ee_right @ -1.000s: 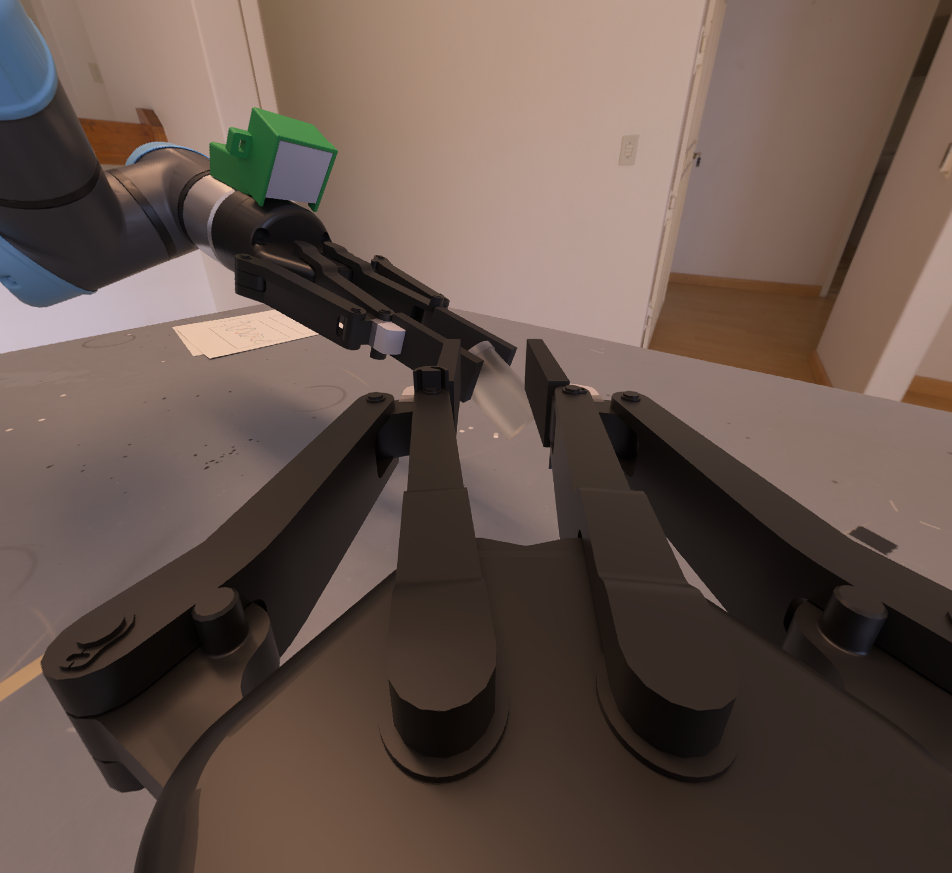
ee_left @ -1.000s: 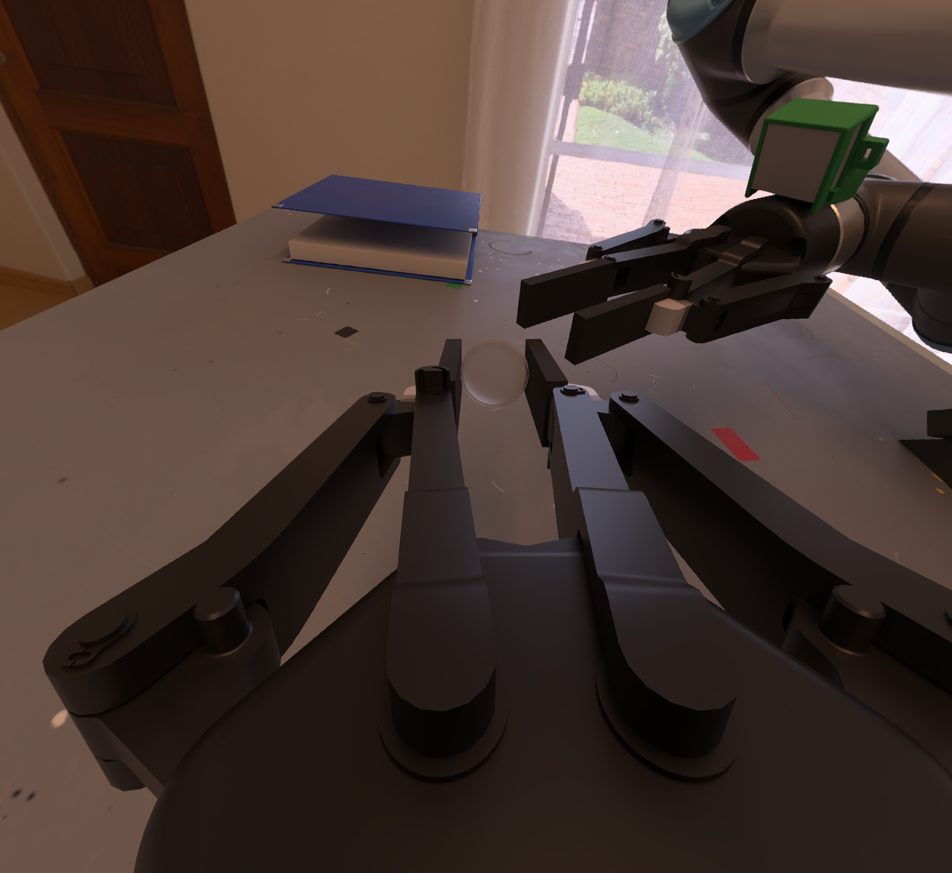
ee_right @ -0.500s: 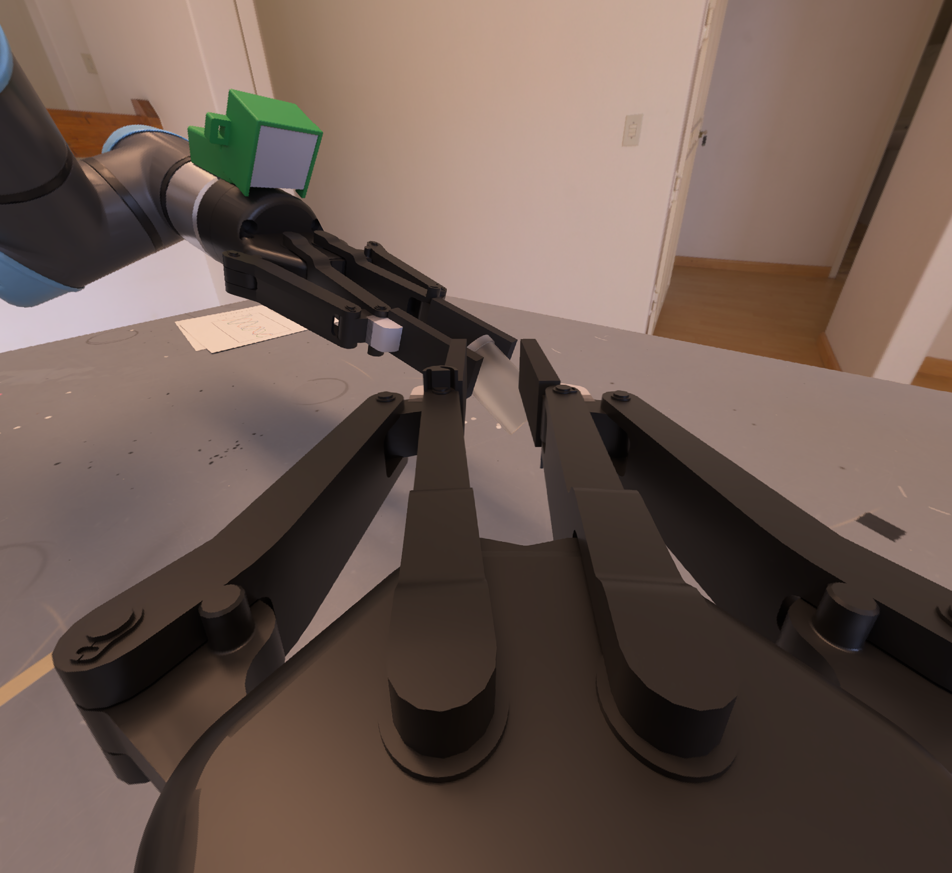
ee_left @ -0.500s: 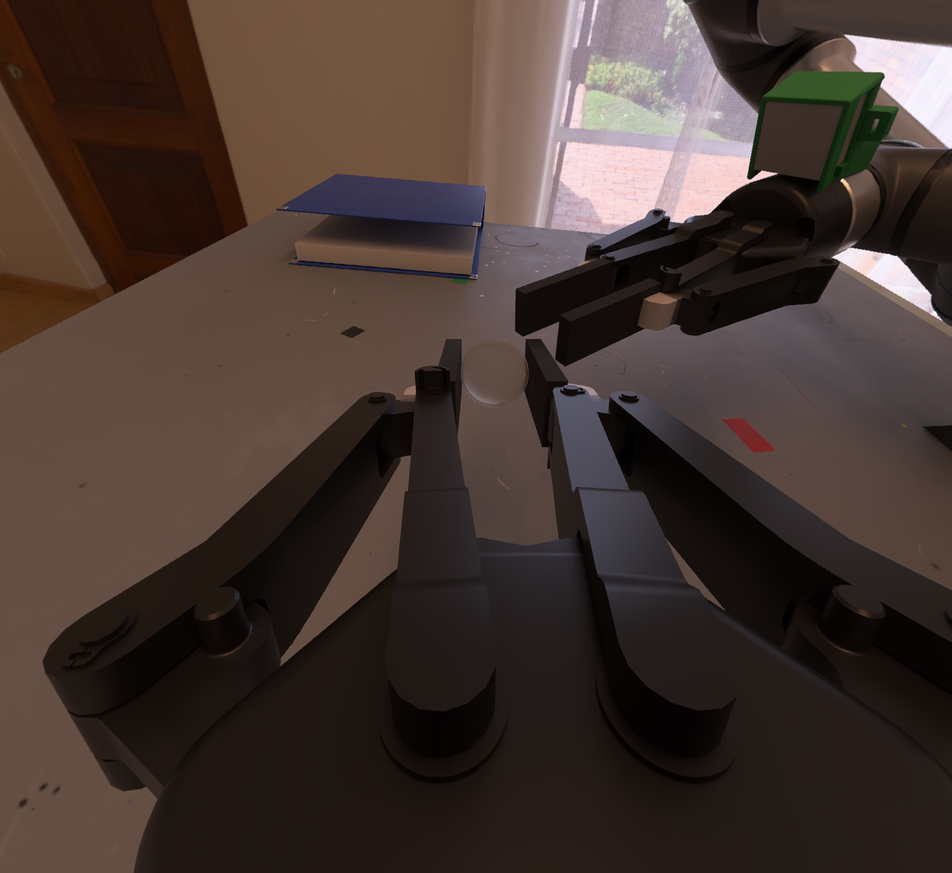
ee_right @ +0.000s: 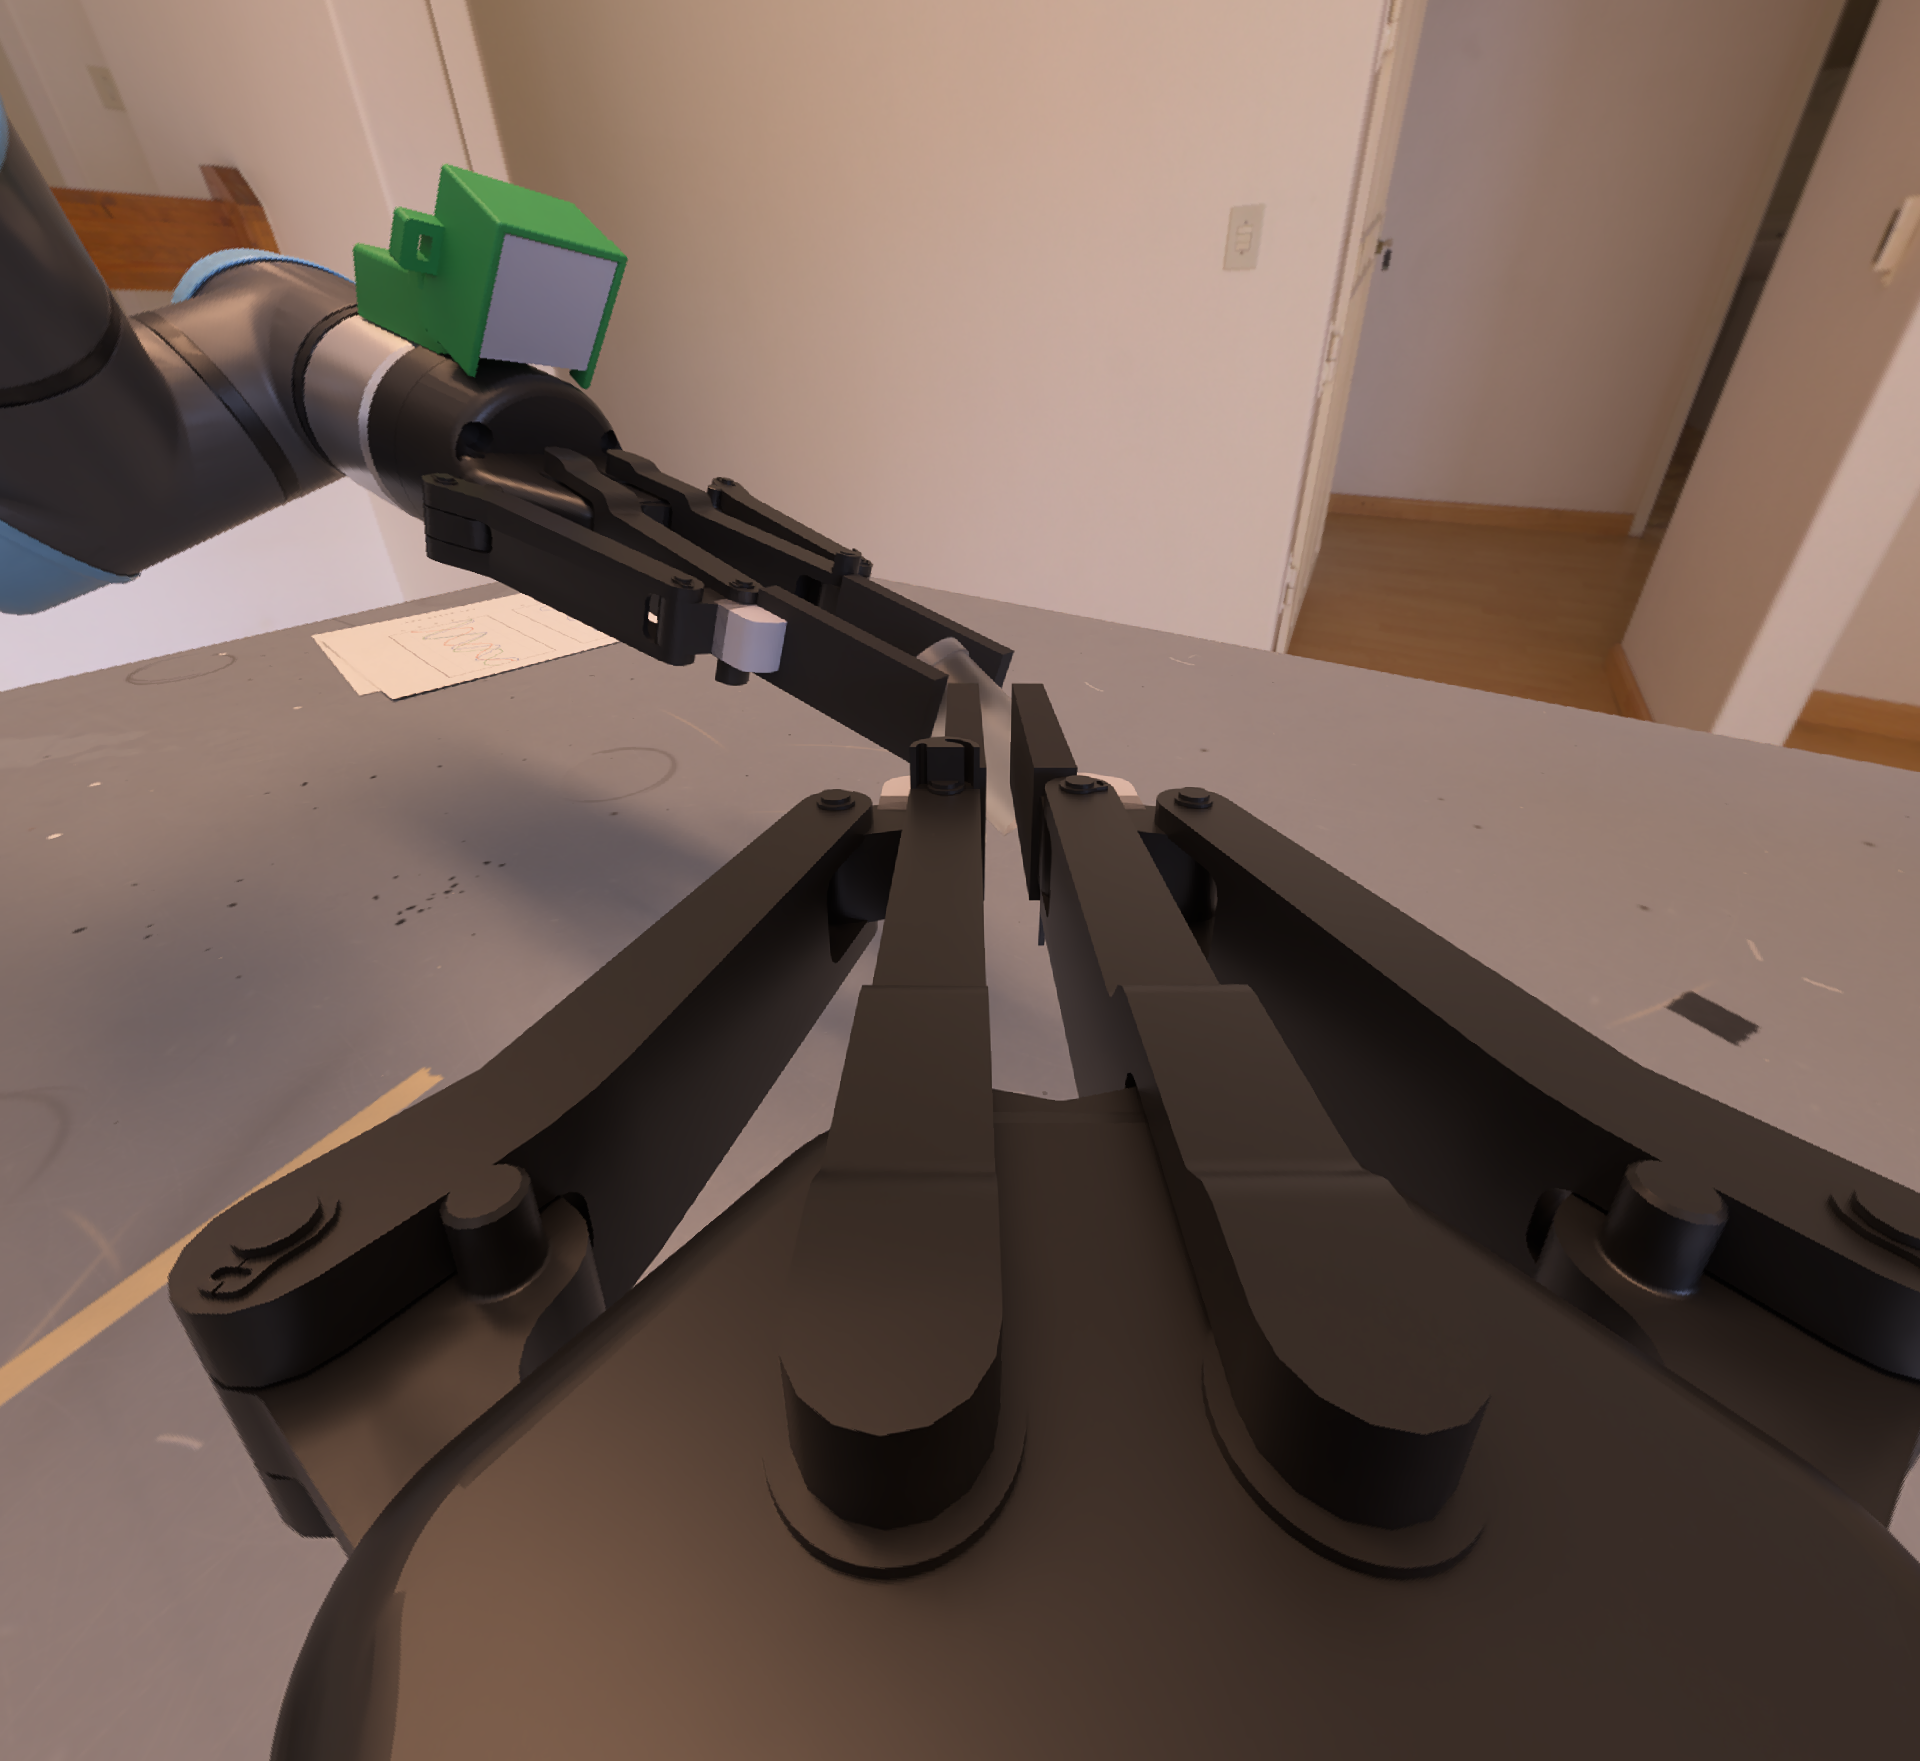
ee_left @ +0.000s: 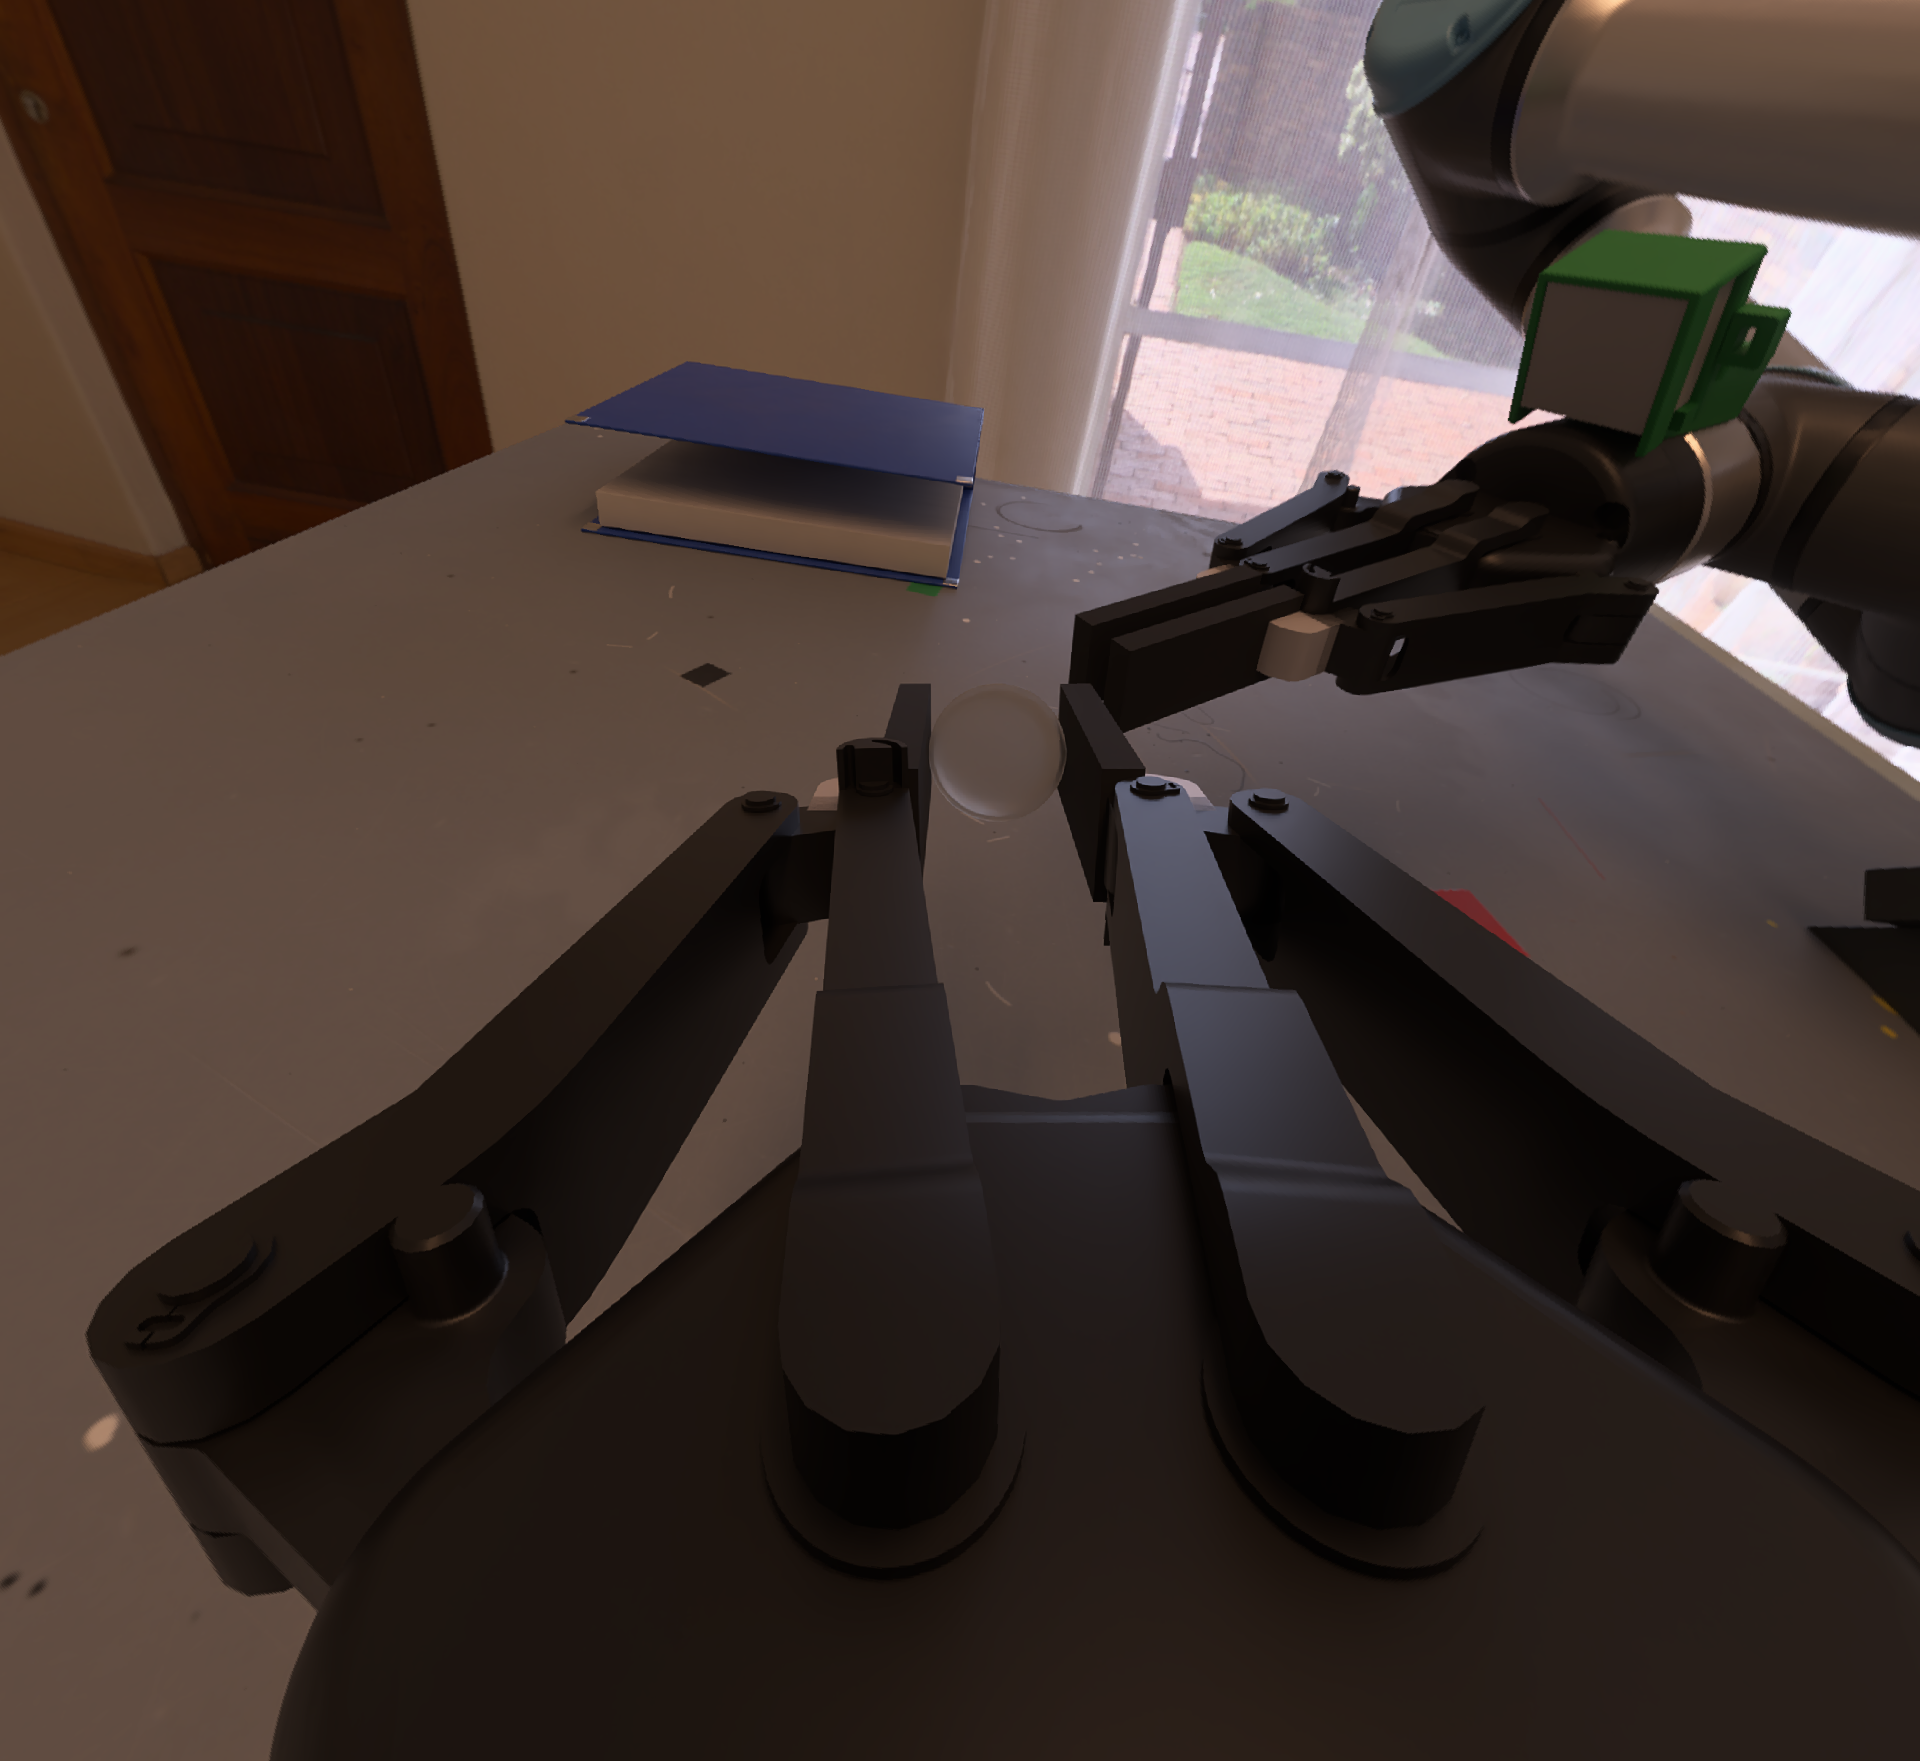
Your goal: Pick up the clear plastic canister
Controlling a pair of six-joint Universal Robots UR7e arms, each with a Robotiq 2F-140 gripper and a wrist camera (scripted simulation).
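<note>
Clear plastic, almost invisible, is showing as a round end between the two fingertips of the left gripper (ee_left: pixel 995 755): this is the canister (ee_left: pixel 997 753), and its long axis is pointing along the fingers, away from the left wrist and slanting down over the grey table (ee_left: pixel 416 776). Both pads of the left gripper are pressing on its sides, so it is clamped there, above the tabletop.

In the right wrist view the canister (ee_right: pixel 995 755) is appearing only as a pale strip, mostly hidden by the black fingers. The right gripper (ee_right: pixel 997 724) is standing nearly closed around this strip; whether its pads are touching the plastic, I cannot tell. Behind, a blue binder (ee_left: pixel 790 475) is lying flat.
</note>
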